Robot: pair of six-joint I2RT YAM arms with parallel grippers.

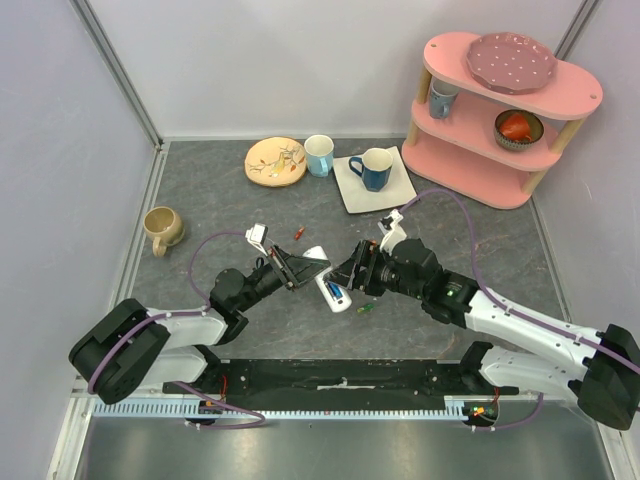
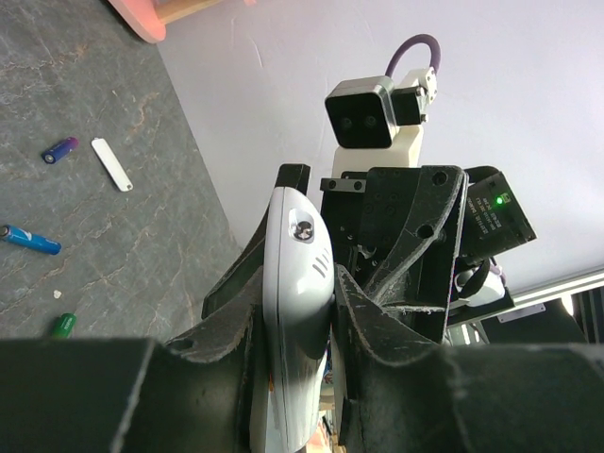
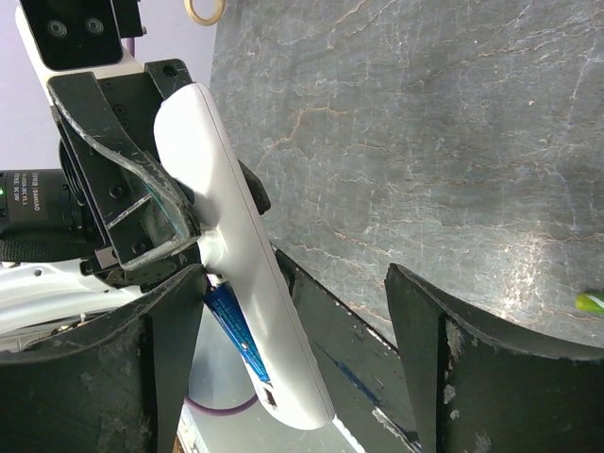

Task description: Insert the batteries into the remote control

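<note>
Left hand (image 1: 292, 266) clamped on remote control (image 1: 332, 290), near surface (image 1: 220, 190) centre; right hand (image 1: 357, 270) open, spread fingers flanking it; blue battery (image 3: 236, 330) lodged inside; green battery (image 1: 366, 309) loose nearby.

- A robot test cell in a lab: plain pale walls (image 1: 300, 60) on metal posts (image 1: 120, 75) box in a grey worktop (image 1: 200, 190).
- A left arm (image 1: 170, 335) and a right arm (image 1: 520, 325) sit bolted to a black rail (image 1: 340, 378) at the worktop's near edge.
- Household props are set out: a pink shelf (image 1: 500, 165), a tan mug (image 1: 162, 229), a plate (image 1: 275, 161).
</note>
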